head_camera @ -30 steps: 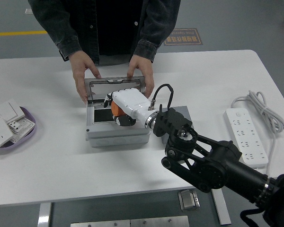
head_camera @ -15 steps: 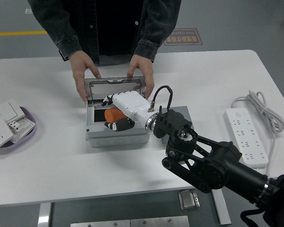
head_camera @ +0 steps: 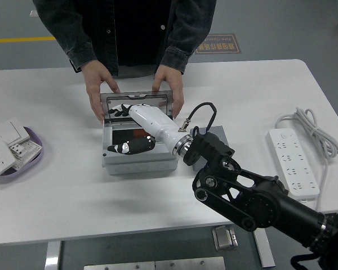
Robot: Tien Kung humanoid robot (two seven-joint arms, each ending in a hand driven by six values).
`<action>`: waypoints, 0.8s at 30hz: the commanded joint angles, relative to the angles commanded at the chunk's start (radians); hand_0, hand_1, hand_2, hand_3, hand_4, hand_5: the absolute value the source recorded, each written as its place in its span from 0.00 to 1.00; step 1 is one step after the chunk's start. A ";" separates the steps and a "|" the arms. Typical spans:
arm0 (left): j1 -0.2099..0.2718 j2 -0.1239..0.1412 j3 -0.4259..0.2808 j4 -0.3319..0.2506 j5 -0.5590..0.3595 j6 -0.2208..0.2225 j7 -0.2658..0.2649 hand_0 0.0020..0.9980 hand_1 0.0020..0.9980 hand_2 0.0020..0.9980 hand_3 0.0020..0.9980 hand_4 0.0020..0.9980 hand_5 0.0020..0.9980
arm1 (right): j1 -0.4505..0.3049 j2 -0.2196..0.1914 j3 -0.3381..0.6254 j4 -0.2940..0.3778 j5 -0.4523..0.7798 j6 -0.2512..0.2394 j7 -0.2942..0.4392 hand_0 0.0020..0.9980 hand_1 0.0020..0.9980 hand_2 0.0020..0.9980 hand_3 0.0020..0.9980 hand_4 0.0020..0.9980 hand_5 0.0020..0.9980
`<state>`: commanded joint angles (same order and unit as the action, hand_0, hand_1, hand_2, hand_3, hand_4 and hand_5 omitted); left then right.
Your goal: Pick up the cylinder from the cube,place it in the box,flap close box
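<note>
The right robot hand [head_camera: 136, 128] reaches over the grey box [head_camera: 139, 156] on the white tabletop [head_camera: 242, 95], its fingers [head_camera: 124, 148] spread apart and holding nothing. The orange cylinder [head_camera: 139, 134] lies inside the box, mostly hidden beneath the palm. A person's hands [head_camera: 98, 90] at the far side hold the raised lid [head_camera: 136, 102] upright.

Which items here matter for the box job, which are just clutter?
Job: grey box with raised lid; orange cylinder inside; right hand, open over it; person's hands steadying the box.

Clutter: power strip; purple tray of switches.
</note>
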<state>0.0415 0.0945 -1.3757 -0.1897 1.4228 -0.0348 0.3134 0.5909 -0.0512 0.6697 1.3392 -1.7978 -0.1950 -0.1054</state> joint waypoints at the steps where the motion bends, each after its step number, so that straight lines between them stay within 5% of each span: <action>1: 0.000 0.000 0.000 0.000 0.000 0.000 0.000 0.60 0.58 0.55 0.59 0.65 0.21 | 0.008 -0.011 0.006 0.014 0.030 -0.014 0.002 0.88 0.78 0.79 0.83 0.99 0.43; 7: -0.002 0.003 -0.003 0.000 0.004 -0.001 0.000 0.60 0.58 0.55 0.59 0.65 0.21 | 0.095 -0.066 0.024 -0.004 0.163 -0.059 0.005 0.84 0.73 0.76 0.80 0.94 0.39; 8: -0.002 0.004 -0.003 0.000 0.004 -0.001 0.000 0.60 0.58 0.55 0.59 0.65 0.20 | 0.112 -0.072 0.020 -0.019 0.182 -0.061 0.006 0.68 0.66 0.70 0.74 0.80 0.33; 20: -0.008 0.015 -0.015 -0.006 0.049 -0.012 0.016 0.60 0.58 0.55 0.59 0.65 0.20 | 0.231 -0.071 -0.081 -0.247 0.294 -0.094 0.072 0.59 0.61 0.66 0.71 0.80 0.33; 24: -0.005 0.013 -0.014 -0.007 0.054 -0.014 0.020 0.60 0.58 0.55 0.59 0.65 0.20 | 0.222 -0.078 -0.105 -0.261 0.297 -0.097 0.079 0.59 0.61 0.66 0.71 0.80 0.33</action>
<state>0.0362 0.1080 -1.3899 -0.1968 1.4768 -0.0489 0.3335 0.8133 -0.1297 0.5646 1.0783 -1.5010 -0.2921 -0.0266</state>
